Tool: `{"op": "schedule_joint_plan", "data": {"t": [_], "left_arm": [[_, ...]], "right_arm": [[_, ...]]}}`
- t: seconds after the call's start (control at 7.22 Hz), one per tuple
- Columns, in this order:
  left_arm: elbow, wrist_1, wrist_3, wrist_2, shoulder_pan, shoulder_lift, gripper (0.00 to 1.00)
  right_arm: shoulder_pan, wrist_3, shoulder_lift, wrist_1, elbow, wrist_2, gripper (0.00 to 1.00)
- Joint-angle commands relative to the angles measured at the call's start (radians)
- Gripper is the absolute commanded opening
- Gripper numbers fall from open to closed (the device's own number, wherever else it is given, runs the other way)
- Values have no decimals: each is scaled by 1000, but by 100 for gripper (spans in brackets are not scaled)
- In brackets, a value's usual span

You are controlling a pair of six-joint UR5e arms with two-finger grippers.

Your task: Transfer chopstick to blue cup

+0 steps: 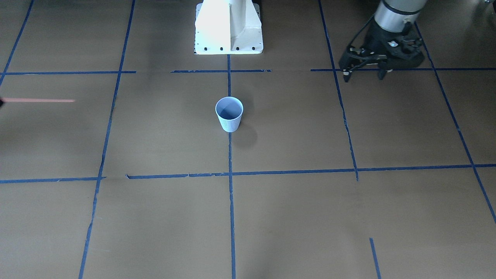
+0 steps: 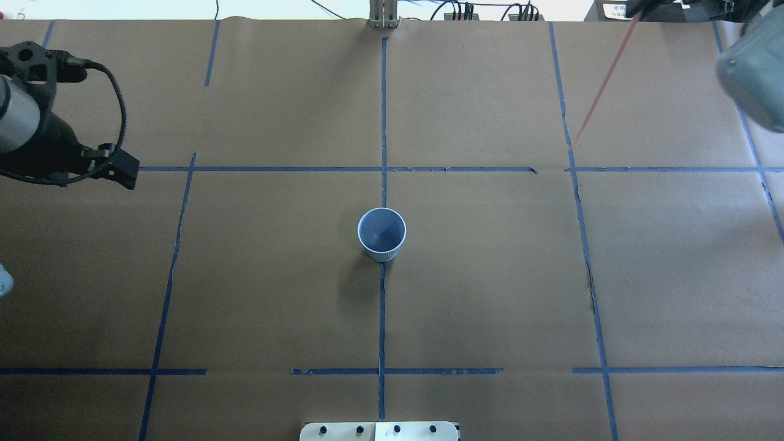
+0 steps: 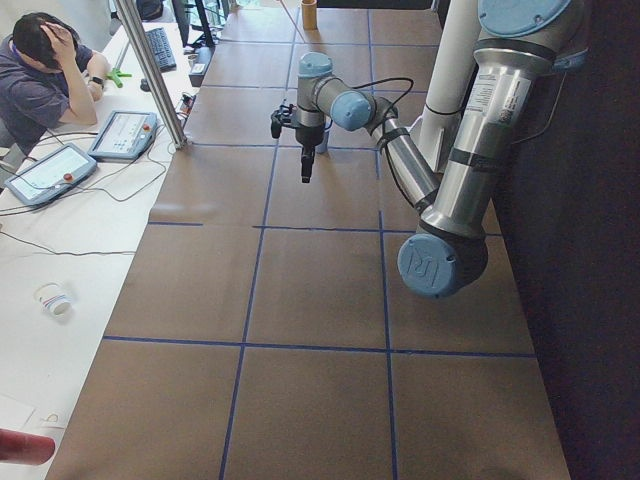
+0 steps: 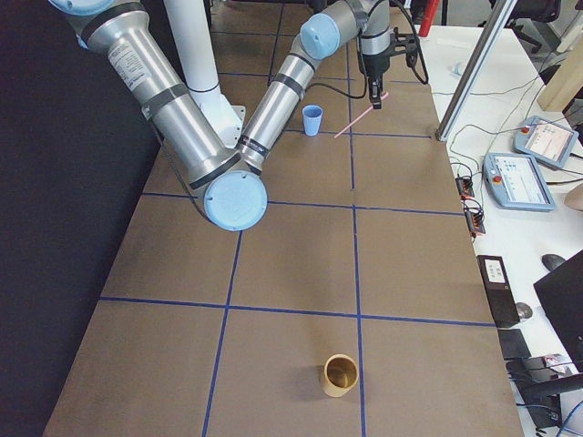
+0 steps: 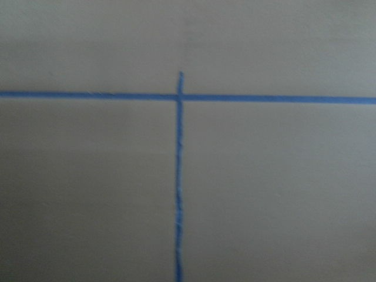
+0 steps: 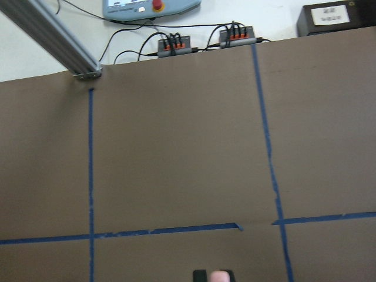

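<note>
The right claw (image 4: 374, 96) grips the chopstick (image 2: 603, 82) by its upper end, the shaft slanting down over the desk (image 2: 490, 294). The blue cup (image 2: 381, 234) stands well apart, leftward of this claw and nearer the base. The left claw (image 1: 364, 75) is open, empty.

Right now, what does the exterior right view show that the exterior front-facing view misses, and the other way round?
Only exterior right: the right gripper clamped on the chopstick's upper end, and a tan cup at the table's near end. Only exterior front-facing: a clear view of the left gripper, fingers apart and empty. Both: the blue cup, upright, and the chopstick, well off to one side of the cup and not in it.
</note>
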Motion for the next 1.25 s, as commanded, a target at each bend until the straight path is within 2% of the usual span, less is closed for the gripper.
{"op": "schedule_joint_plan", "data": {"t": [0.0, 0.28, 0.42, 0.55, 1.11], "left_arm": [[24, 0, 199, -2, -115, 69, 100], [91, -1, 333, -4, -196, 76, 100], [108, -9, 368, -4, -216, 86, 100], [112, -11, 372, -4, -218, 89, 100], [116, -12, 373, -2, -222, 99, 100]], "right_arm": [[-275, 172, 130, 5, -5, -274, 0], [-468, 284, 196, 9, -55, -500, 0], [-516, 288, 207, 14, -86, -564, 0], [-532, 292, 205, 67, -111, -579, 0], [-600, 323, 202, 150, -197, -635, 0]]}}
